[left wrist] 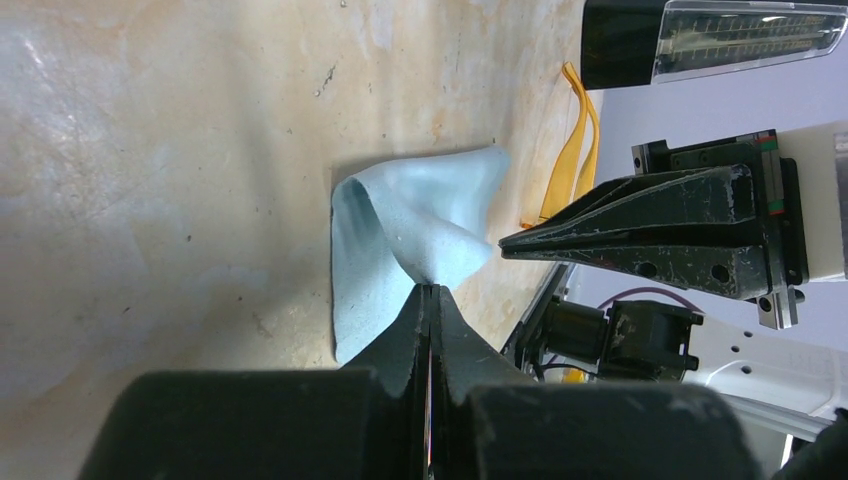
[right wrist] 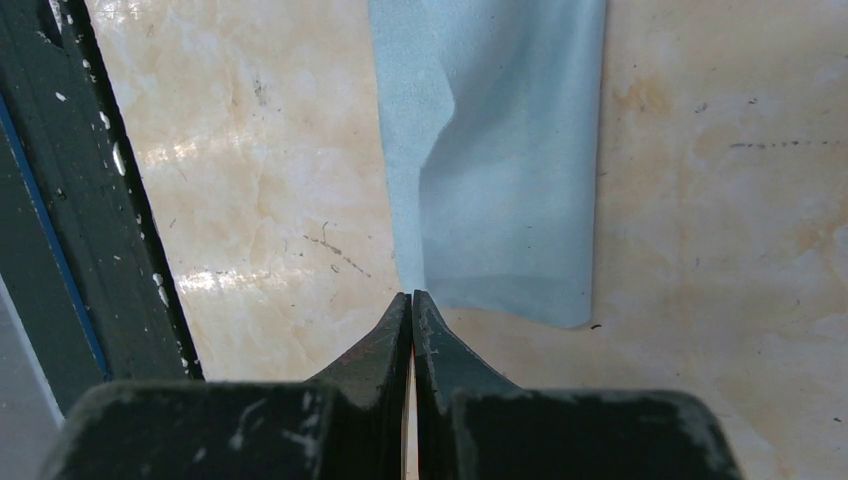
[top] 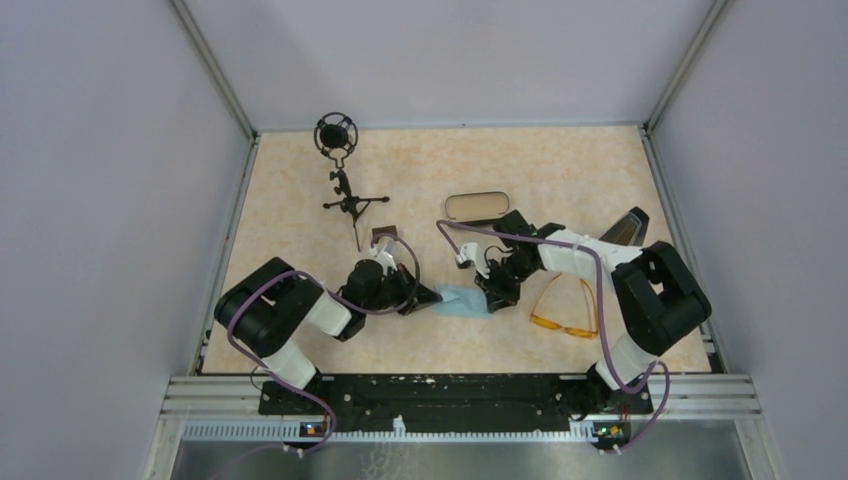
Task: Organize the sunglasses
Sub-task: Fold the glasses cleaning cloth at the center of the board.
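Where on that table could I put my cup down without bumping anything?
Bare: the far strip of table behind the case, right of the microphone stand; the near strip in front of the cloth. Crowded: the middle, where left gripper and right gripper meet at the cloth, sunglasses beside them.

pretty clearly a robotics lab test cell, plain grey panel walls (top: 100,200) on aluminium posts (top: 212,68), beige marble-look tabletop (top: 520,165), left arm (top: 290,320) and right arm (top: 655,295) bolted to a black base rail (top: 450,398) at the near edge, purple cables (top: 597,300) looping around, small mic (top: 335,133) on a tripod (top: 352,205)
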Controlling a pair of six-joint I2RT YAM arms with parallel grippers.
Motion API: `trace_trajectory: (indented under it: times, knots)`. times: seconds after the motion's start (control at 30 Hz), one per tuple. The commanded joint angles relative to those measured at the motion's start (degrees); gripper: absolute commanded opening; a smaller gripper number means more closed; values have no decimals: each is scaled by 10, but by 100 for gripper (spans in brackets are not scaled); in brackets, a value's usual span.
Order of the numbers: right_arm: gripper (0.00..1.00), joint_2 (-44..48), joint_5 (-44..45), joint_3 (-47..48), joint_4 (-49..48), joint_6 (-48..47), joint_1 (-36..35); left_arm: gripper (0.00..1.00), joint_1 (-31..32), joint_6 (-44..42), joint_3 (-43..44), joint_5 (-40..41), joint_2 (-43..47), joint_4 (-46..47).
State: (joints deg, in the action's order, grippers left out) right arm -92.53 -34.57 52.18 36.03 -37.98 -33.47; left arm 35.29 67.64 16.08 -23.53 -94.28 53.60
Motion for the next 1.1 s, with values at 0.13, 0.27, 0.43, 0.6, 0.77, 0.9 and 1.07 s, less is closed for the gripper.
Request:
trace_trajectory:
  times: [0.13, 0.27, 0.43, 0.6, 0.77, 0.9, 1.07]
  knots:
    - [0, -17, -22, 0, 1, -12, -14, 0, -3, -5, -9, 1, -7, 30]
    - [0, -19, -22, 1, -1, -11, -16, 0, -3, -6, -12, 1, -4, 30]
    - [0, -19, -24, 3, -1, -11, -18, 0, -2, -10, -12, -3, 0, 23]
    - [0, -8, -22, 4, -1, -10, -18, 0, -3, -16, -9, -3, 0, 14]
    - [7, 10, -9, 7, -7, -1, -15, 0, -3, -15, 3, -13, -5, 12]
    - [14, 34, 9, 7, -20, 7, -9, 0, -3, -13, 20, -15, -9, 8]
    - [17, 49, -11, 25, -23, 20, 46, 0, -3, -7, 54, -24, -25, 8]
